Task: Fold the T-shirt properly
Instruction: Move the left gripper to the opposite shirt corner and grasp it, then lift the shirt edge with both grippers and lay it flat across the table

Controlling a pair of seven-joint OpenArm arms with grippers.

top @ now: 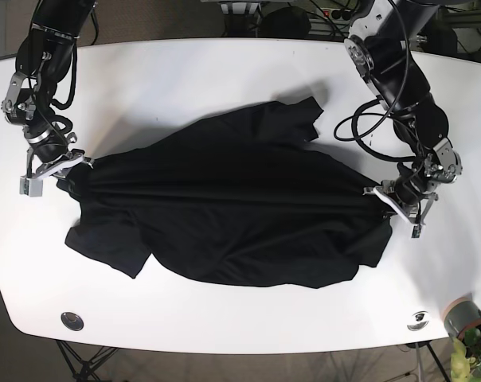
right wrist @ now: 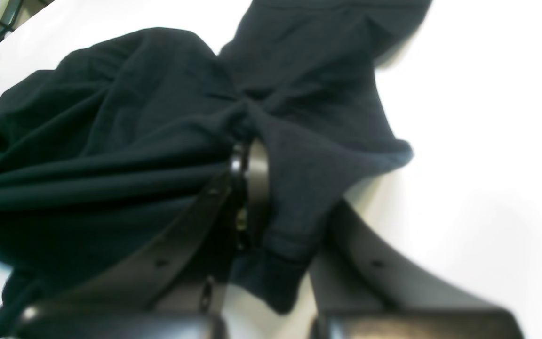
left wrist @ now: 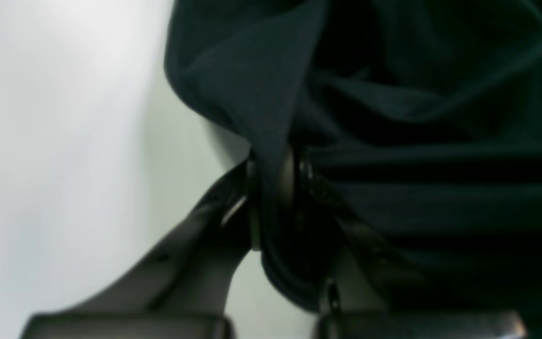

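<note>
Left gripper (left wrist: 275, 188): jaws closed down to fabric thickness, pinching a bunched hem edge of the black T-shirt (left wrist: 440, 141). A tail of cloth hangs out below the pads. Right gripper (right wrist: 252, 188): same story, narrow and clamped on a wad of shirt, with a hemmed corner drooping past the fingers.

In the base view the left gripper (top: 398, 199) sits at that view's right edge of the shirt and the right gripper (top: 56, 167) at its left edge. The T-shirt (top: 224, 215) is strung between them across the middle of the white table (top: 224, 72). A taut crease runs grip to grip. Fabric on the near side of that line sags in loose lobes onto the table; a sleeve or corner pokes out on the far side near the top centre.

My read: this is a spread/flatten step, not a fold yet. To do it well:
- Keep tension along the grip line even. Both pinches hold bunched cloth, so a hard pull on one side risks slipping out or skewing the shirt.
- Lower both ends together so the body lays flat instead of piling up near-side.
- The near lobes look uneven (the left one in the base view hangs further out), so drag away from the front edge to pull them straight before release.
- Can't tell which garment edges are gripped; verify before picking the fold axis.

Small plant pot (top: 463, 318) sits at the near corner by the left arm; stay clear.
</note>
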